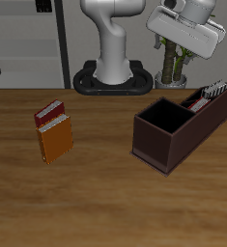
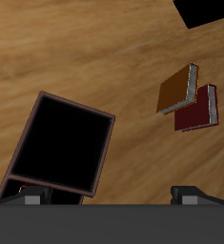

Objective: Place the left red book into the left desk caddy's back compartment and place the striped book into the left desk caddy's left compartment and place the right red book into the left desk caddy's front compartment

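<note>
- while the gripper (image 2: 112, 196) hangs above the left desk caddy (image 2: 76, 106), its jaws stand wide apart and hold nothing.
- the right red book (image 2: 198, 111) stands upright on the table, well apart from the caddy and against an orange-brown book (image 2: 176, 91).
- judged step: fetch this book. approach its free long edge, away from the orange-brown neighbour, and close across the cover's thickness.

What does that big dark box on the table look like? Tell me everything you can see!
The left desk caddy is a long, dark maroon-brown box with no lid, lying slantwise on the wooden table. Its walls look thin and smooth. The end nearest the table's front edge is one large square section, which looks empty and black inside. Farther back are narrower slots, where a striped book sticks up. The gripper hangs above it, not touching.
</note>
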